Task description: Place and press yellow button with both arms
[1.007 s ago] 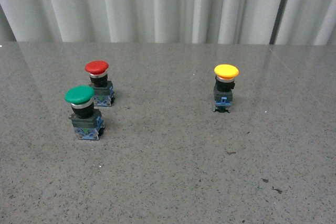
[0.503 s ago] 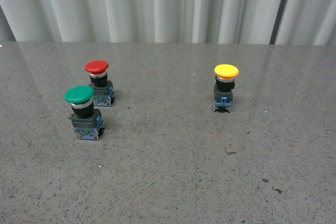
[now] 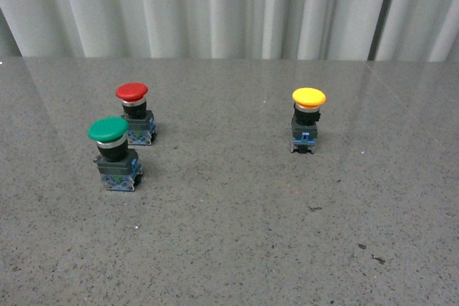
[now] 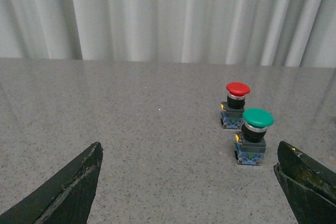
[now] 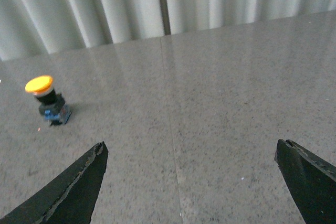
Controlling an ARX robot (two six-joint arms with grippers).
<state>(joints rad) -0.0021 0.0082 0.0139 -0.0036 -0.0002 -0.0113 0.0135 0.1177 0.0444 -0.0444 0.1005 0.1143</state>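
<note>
Right wrist view is showing the yellow button [image 5: 46,98] sitting untouched ahead of the spread right pincer [image 5: 190,148], left pincer [image 4: 190,149] gaping too, everything pending.

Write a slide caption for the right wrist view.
The open right gripper over the grey table; the yellow button stands upright ahead, clear of its jaws.
</note>
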